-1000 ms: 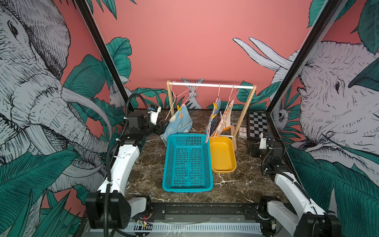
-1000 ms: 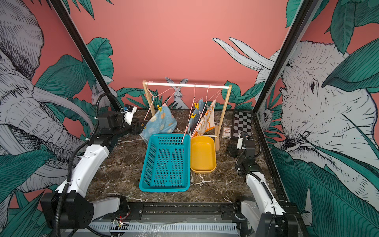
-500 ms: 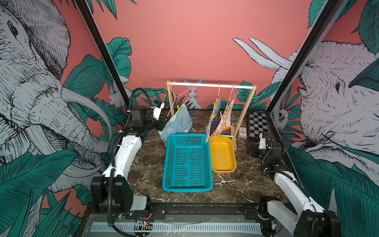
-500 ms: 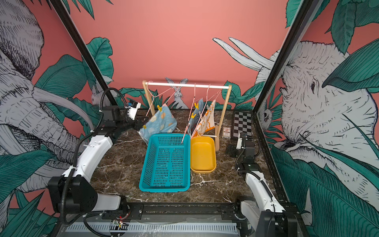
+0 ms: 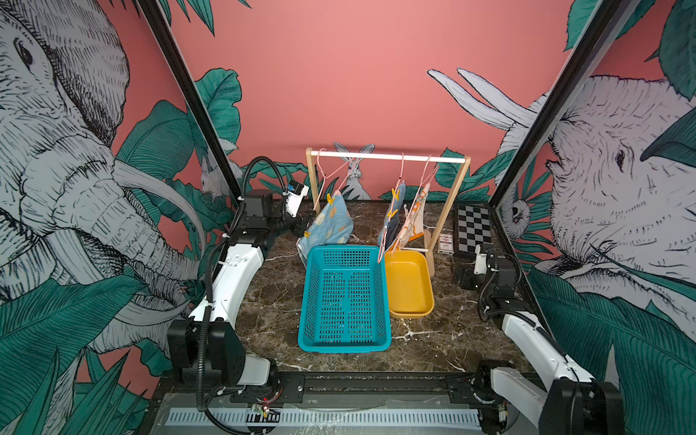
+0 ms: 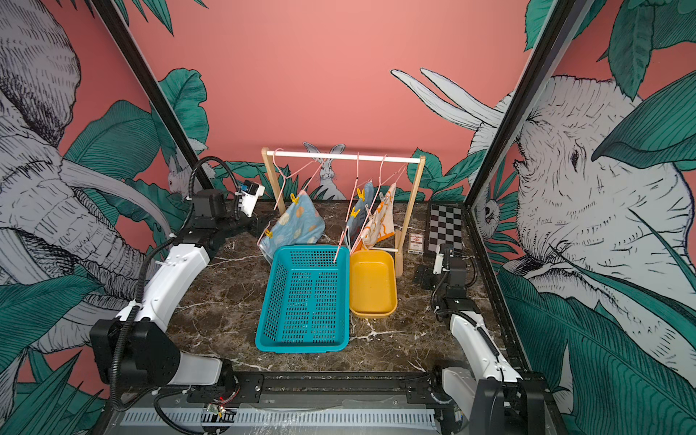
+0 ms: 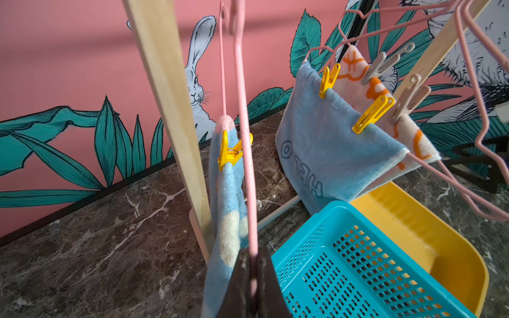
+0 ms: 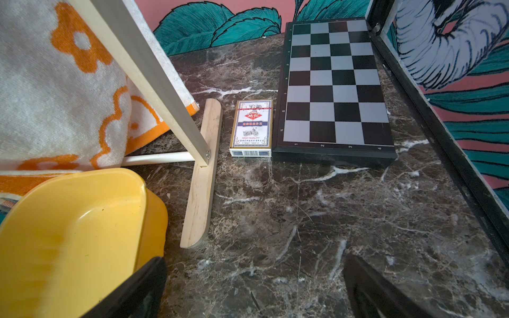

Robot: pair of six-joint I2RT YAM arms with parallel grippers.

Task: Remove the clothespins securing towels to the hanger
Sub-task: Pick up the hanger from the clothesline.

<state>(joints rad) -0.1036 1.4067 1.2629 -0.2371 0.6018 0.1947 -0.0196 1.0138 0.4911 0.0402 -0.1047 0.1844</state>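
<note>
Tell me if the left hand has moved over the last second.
Yes. The left hand has gone toward the wooden rack post, away from the table's front edge, and is now shut on the pink hanger.

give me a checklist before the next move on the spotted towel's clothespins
1. Left end effector shut on the pink hanger: ok.
2. Spotted towel caught in that grip: cannot tell.
3. Yellow clothespin clamped on the towel, unobstructed: ok.
4. Right end effector open: ok.
5. Right end effector near a clothespin: not ok, it sits low beside the yellow tray.
</note>
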